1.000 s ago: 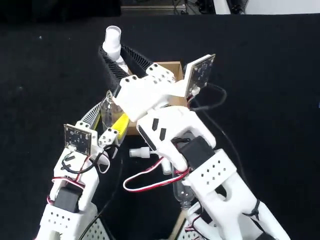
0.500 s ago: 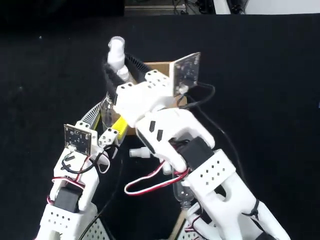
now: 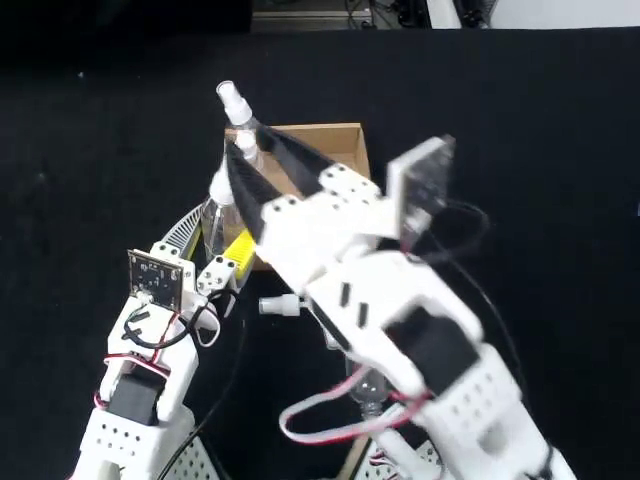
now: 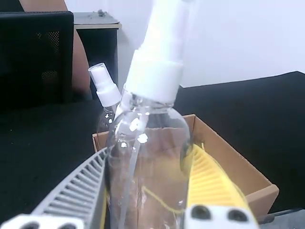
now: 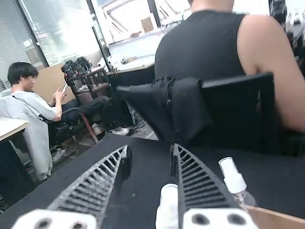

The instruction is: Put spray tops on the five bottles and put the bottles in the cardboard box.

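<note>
My left gripper (image 3: 216,228) (image 4: 143,186) is shut on a clear bottle (image 3: 213,213) (image 4: 143,157), held upright beside the cardboard box (image 3: 340,140) (image 4: 228,162). A white spray top (image 3: 222,183) (image 4: 159,71) sits on this bottle. A second bottle with a spray top (image 3: 232,97) (image 4: 105,88) (image 5: 233,177) stands at the box's far left corner. My right gripper (image 3: 240,135) (image 5: 150,148) hangs over that corner, open, its black fingers (image 5: 195,186) apart. The held bottle's top (image 5: 167,210) shows low between them.
A loose spray top (image 3: 280,305) lies on the black table between the arms. An uncapped clear bottle (image 3: 365,385) lies under the right arm near the front. People sit in the room behind, away from the table.
The right arm has swung and rolled its wrist, its camera board moving right. Its fingers, earlier around the spray top at the box's corner, now stand apart below it. The left arm kept still.
</note>
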Controlling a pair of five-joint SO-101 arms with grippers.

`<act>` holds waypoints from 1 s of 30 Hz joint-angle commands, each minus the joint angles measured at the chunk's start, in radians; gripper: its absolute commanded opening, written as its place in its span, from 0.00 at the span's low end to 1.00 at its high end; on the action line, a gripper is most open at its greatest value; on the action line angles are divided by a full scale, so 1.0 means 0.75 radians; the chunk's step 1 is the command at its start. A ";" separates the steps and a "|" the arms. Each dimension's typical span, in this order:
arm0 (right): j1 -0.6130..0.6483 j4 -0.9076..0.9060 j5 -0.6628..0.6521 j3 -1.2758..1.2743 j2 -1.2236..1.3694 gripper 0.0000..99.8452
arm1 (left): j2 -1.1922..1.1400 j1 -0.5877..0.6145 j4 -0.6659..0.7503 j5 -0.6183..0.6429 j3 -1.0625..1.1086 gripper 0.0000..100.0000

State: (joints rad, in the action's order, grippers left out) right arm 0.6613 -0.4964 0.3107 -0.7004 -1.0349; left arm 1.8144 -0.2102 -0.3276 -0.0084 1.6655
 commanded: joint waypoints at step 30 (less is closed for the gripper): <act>-0.681 0.178 -0.241 -0.958 -0.357 0.10 | 0.000 -0.001 0.264 0.012 0.046 0.03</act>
State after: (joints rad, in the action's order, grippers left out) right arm 0.1642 -0.3982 0.1373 -1.4200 -1.2727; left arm 1.8128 -0.2102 -0.1665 -0.0084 1.6747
